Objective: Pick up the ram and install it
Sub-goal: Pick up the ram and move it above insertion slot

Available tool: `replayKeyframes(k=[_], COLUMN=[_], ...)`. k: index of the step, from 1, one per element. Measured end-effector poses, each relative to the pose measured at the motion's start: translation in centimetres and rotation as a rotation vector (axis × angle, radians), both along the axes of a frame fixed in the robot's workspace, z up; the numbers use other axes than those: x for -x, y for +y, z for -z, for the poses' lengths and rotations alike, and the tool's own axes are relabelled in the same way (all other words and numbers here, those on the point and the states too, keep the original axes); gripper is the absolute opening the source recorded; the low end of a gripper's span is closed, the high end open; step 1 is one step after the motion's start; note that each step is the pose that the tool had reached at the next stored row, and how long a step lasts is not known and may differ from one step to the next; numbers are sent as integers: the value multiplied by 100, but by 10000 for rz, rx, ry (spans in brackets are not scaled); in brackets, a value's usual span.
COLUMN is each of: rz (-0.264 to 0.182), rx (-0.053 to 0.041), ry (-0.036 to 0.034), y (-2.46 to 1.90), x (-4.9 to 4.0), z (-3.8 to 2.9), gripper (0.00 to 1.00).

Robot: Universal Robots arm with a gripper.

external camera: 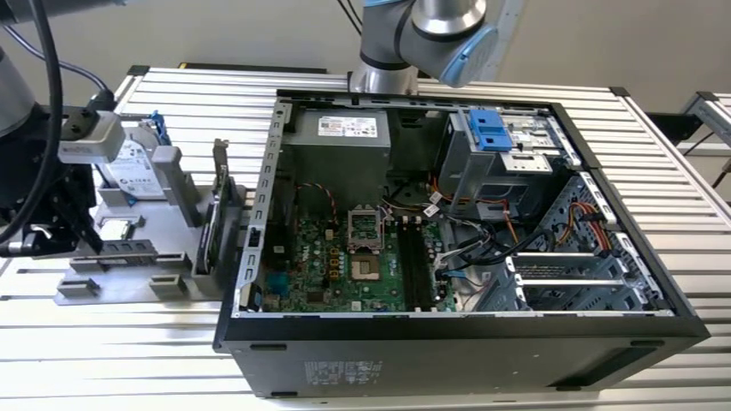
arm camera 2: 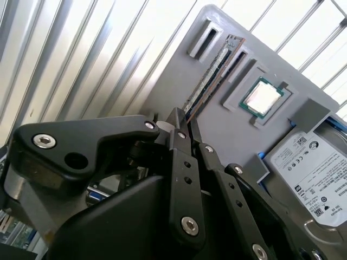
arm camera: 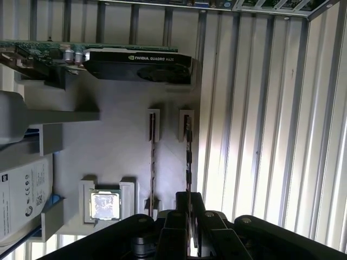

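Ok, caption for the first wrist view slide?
Wrist close-up: gripper at one end of the ram, which it holds above the gray holder near the processor.

A robotics lab: open computer case (external camera: 457, 360) and grey parts fixture (external camera: 120, 276) on slatted aluminium bench (external camera: 115, 360).

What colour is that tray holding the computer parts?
Plain grey; the tray shows best in the first wrist view.

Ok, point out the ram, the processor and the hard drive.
ram (arm camera 2: 211, 76): second wrist view, middle of its edge.
processor (arm camera 2: 263, 97): second wrist view, its shiny lid.
hard drive (arm camera 2: 314, 168): second wrist view, its white label.
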State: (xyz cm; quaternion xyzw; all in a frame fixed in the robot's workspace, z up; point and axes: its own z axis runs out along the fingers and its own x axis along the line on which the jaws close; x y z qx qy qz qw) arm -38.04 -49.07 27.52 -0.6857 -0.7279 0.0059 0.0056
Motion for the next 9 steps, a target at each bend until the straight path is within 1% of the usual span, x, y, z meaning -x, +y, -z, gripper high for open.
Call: replayKeyframes(k=[6, 9], rz=[9, 12], rx=[2, 4], ry=[2, 5], y=[0, 0], x=[0, 1], z=[-3, -18], gripper=[0, 0])
